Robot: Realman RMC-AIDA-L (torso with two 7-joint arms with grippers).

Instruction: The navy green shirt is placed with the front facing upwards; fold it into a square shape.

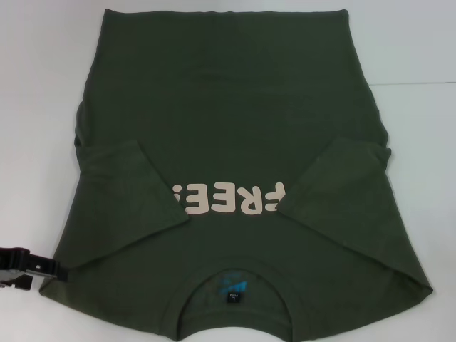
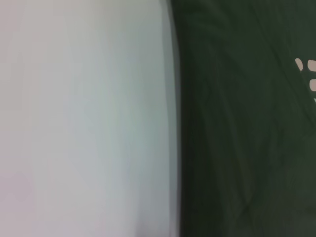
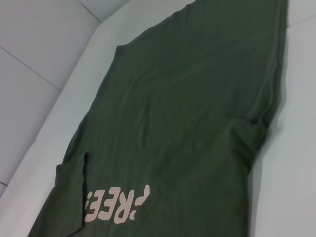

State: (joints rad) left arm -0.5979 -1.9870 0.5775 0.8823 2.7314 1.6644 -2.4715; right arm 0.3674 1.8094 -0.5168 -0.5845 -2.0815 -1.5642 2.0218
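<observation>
The tabletop (image 1: 420, 128) is plain white and matte, with a faint straight seam running across it on the robot's right, level with the far part of the garment. In the right wrist view the tabletop's far edge meets a pale wall (image 3: 34, 44) marked by thin panel lines; the head view shows none of that wall.

The navy green shirt (image 1: 235, 107) lies flat in the centre of the tabletop, front up, collar (image 1: 231, 274) toward the robot and hem at the far side. Both short sleeves are folded inward over the chest, their edges slanting toward the cream "FREE!" print (image 1: 231, 198), which they partly cover at each end (the lettering reads upside down from the head camera). A small blue-and-black label (image 1: 234, 291) sits inside the round collar.

The left gripper (image 1: 28, 269) shows only in the head view, a black and dark red body low at the picture's left edge, just beside the shirt's near left corner; I cannot tell whether its fingers are apart or together. The left wrist view gives only blurred white tabletop beside the shirt's dark edge, with a scrap of the cream print. The right gripper appears in no view; its wrist camera looks along the shirt from the collar end toward the hem.
</observation>
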